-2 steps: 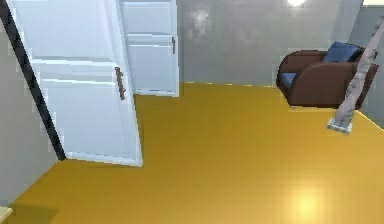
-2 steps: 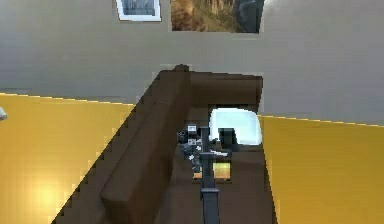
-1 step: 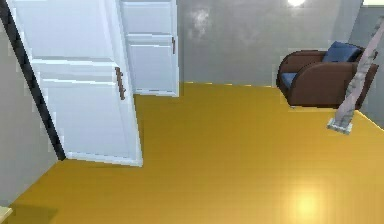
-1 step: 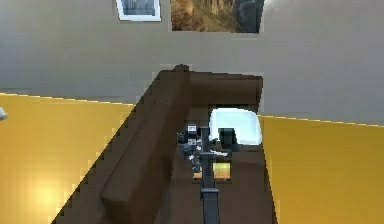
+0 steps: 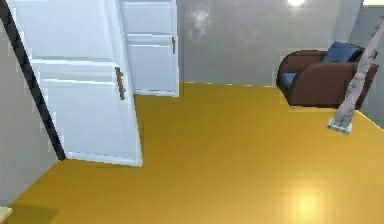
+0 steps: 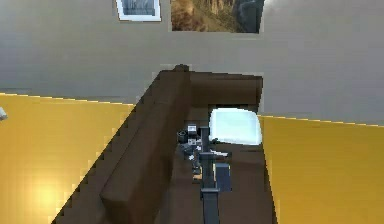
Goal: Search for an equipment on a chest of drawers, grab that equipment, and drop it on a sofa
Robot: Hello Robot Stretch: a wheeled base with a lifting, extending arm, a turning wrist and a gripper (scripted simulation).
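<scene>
Arm side view: a long dark-brown upholstered sofa (image 6: 140, 160) runs from near to far, its far end against the grey wall. A dark square arm bar (image 6: 212, 195) reaches in from the near edge over the seat. The dark two-finger gripper (image 6: 186, 140) is seen at the seat, just left of a white square cushion (image 6: 236, 126).

The finger spread cannot be told, nor whether anything is held. No equipment can be made out as a separate shape, so its place is unsure.

Step judged: release onto the sofa. The drop is best made over bare seat, kept clear of the cushion's edge and the left backrest ridge, so nothing is tipped onto the yellow floor (image 6: 40, 150).
</scene>
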